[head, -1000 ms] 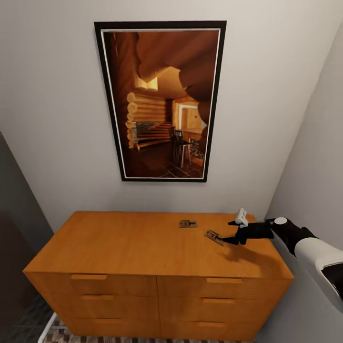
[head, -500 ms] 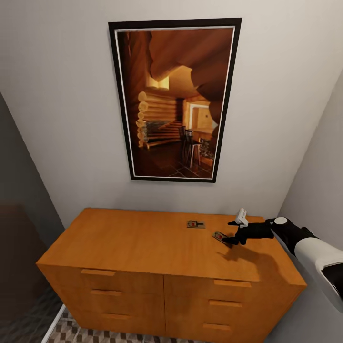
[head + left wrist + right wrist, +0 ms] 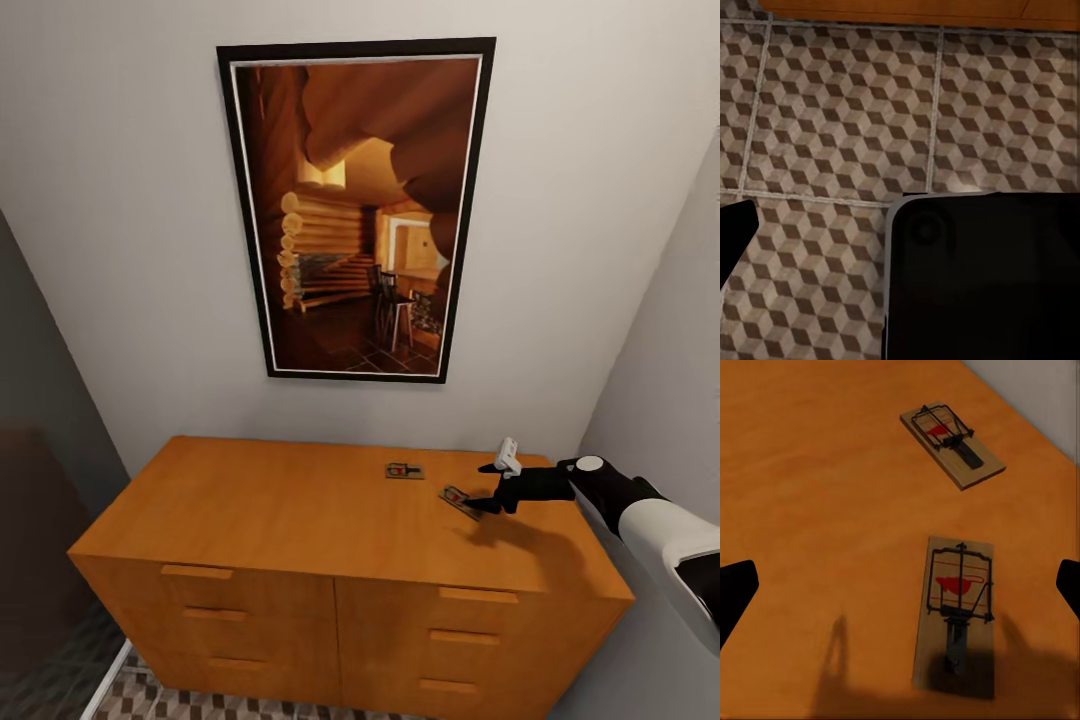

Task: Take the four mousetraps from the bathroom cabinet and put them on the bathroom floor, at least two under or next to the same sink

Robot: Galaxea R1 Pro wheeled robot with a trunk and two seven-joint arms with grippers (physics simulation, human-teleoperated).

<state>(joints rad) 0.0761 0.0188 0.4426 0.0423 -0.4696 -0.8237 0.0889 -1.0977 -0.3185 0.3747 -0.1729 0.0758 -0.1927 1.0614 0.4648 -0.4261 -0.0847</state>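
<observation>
Two mousetraps lie flat on the top of the orange-brown cabinet near its back right. The farther mousetrap lies near the wall. The nearer mousetrap lies right at the fingertips of my right gripper, which hovers open just above the top. The right wrist view has the nearer mousetrap between the spread fingertips, off to one side, with the farther mousetrap beyond it. My left gripper's one visible dark fingertip hangs far to the side over the bathroom floor. The bathroom sink is out of view.
A large framed picture hangs on the wall behind the cabinet. A grey wall stands close on the right. Cube-patterned tiles run below the drawers. A black part of my own body covers much of the left wrist view.
The whole head view swung sideways and back a little, so the camera moved. My right gripper stays open at the nearer mousetrap. Both mousetraps lie where they were.
</observation>
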